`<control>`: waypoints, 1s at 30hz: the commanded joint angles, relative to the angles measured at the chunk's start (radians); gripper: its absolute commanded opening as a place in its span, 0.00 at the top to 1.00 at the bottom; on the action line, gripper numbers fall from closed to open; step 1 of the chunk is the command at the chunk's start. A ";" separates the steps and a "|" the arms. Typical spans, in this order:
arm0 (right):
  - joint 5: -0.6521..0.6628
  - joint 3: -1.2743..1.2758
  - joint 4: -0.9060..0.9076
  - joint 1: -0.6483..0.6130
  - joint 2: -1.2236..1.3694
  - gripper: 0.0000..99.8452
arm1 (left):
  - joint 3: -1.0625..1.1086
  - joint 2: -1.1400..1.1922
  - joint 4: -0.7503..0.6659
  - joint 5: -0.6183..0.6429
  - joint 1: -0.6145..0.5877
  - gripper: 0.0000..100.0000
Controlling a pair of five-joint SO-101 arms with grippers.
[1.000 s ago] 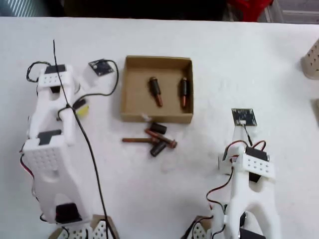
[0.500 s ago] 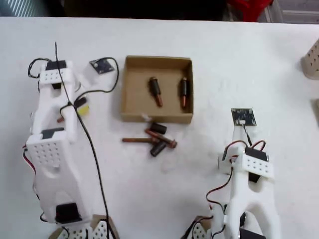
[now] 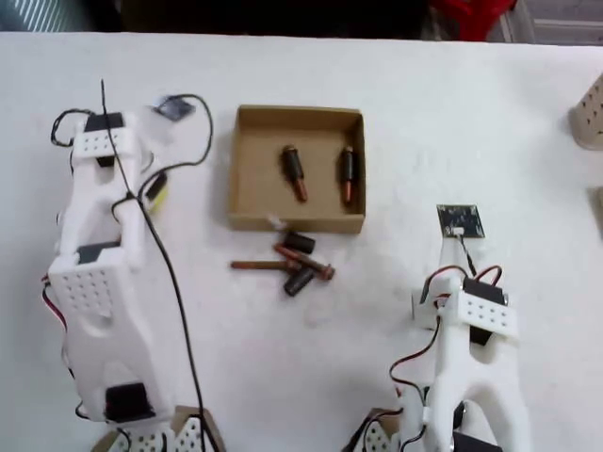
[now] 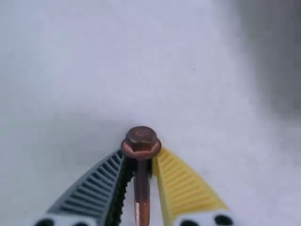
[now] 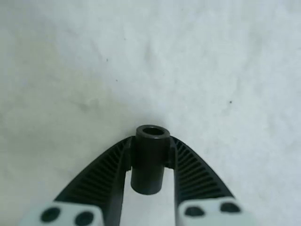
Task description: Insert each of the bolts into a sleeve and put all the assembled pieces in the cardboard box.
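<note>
Bolts first: your left gripper (image 4: 141, 159) is clamped on a copper bolt (image 4: 141, 183). The shank runs back between the grey finger and the yellow finger (image 4: 181, 181), and the hex flange head sticks out just past the tips, above the white table (image 4: 70, 56). In the high view the left arm (image 3: 94, 273) stands at the left side of the table, and its yellow finger shows beside the wrist, well left of the cardboard box (image 3: 298, 114).

Your right gripper (image 5: 150, 147) is closed on a black sleeve (image 5: 148, 162). Both black fingers press its sides, and its open bore points out beyond the fingertips. In the high view the right arm (image 3: 466, 344) stands at the near right, well apart from the box.

The cardboard box sits toward the far middle of the table, open side up. Inside it lie two assembled pieces, one (image 3: 295, 173) in the middle and one (image 3: 348, 175) near the right wall, each a dark sleeve with copper showing at its end.

Just near of the box's near wall you have a small cluster on the table. One loose sleeve (image 3: 300, 242) lies closest to the wall and another (image 3: 300, 281) lies nearer to you. Between them are two loose bolts, one (image 3: 261, 266) stretching left and one (image 3: 309, 264) slanting right. Whether these two bolts touch or cross you cannot tell.
</note>
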 commanded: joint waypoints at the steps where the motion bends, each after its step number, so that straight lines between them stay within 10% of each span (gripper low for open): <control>1: 0.012 -0.003 -0.012 -0.007 -0.033 0.98 | -0.015 -0.189 0.080 0.318 0.035 0.98; 7: 0.012 -0.002 -0.025 -0.007 -0.033 0.98 | 0.181 -0.443 0.069 0.359 0.168 0.98; 30: 0.003 -0.002 -0.019 -0.051 -0.033 0.98 | 1.232 -1.127 -0.865 0.712 0.219 0.98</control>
